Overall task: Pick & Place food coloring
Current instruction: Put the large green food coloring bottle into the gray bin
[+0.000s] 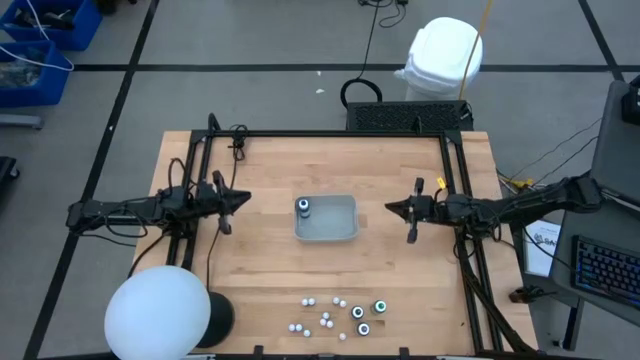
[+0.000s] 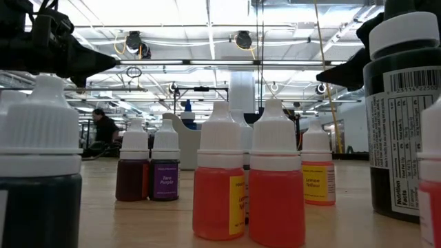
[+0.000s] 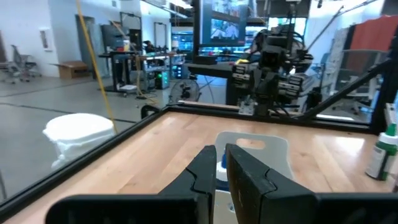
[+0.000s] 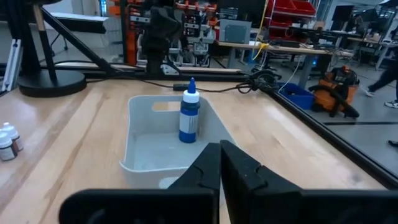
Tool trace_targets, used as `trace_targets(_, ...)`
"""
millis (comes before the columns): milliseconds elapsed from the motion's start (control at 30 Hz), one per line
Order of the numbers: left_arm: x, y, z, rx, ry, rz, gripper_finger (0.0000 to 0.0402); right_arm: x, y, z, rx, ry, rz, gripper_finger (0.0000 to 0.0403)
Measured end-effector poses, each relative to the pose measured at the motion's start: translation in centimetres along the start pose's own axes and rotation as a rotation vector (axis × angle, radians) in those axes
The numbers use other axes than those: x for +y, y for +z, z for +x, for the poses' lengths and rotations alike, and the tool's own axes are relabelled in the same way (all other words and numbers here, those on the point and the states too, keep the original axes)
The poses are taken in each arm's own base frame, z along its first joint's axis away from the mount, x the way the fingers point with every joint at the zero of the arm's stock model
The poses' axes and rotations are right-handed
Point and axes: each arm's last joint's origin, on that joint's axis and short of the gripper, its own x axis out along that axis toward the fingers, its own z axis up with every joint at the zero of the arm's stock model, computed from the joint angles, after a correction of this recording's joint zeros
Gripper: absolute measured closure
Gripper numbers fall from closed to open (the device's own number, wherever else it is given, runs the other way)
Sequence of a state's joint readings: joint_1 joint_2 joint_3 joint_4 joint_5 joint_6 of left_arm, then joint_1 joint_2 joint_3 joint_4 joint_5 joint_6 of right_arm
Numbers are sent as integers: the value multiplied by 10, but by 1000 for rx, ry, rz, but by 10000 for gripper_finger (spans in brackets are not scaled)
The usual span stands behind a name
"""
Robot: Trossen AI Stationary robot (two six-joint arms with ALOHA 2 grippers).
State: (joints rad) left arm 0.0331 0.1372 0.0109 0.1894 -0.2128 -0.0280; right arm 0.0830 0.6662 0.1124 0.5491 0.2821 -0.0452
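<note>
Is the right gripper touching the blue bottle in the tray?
Apart. The high view shows the right gripper outside the tray, with bare table between it and the blue bottle standing in the far corner.

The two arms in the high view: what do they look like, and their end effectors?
Both arms are dark, slim and jointed, with black cables running along them. The left end effector and the right end effector each end in two black, tapered fingers. No markings are legible.
</note>
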Motion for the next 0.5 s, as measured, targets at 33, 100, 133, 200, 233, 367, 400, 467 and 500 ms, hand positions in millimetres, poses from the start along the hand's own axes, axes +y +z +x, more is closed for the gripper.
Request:
trace_targets(33,0,0,0,0,16,0,360,0,0,0,0,1,2,402)
trace_targets(100,2,0,0,-4,64,-1,360,0,0,0,-1,13,2,402)
trace_targets(133,3,1,0,-9,86,-4,360,1,0,0,0,27,1,402)
trace_targets(200,3,1,0,-11,99,-33,360,2,-1,0,6,70,-10,402)
trace_targets(233,3,1,0,-10,90,-59,360,2,-1,0,5,80,-19,402)
trace_targets(367,-3,4,0,-37,-58,-139,360,2,-1,0,6,77,-22,402)
trace_targets(400,-4,6,0,-56,-96,-146,360,2,-1,0,7,77,-23,402)
trace_targets(467,-8,9,0,-76,-143,-152,360,2,-2,0,11,77,-30,402)
trace_targets(500,-9,9,1,-75,-156,-154,360,2,-2,0,13,77,-31,402)
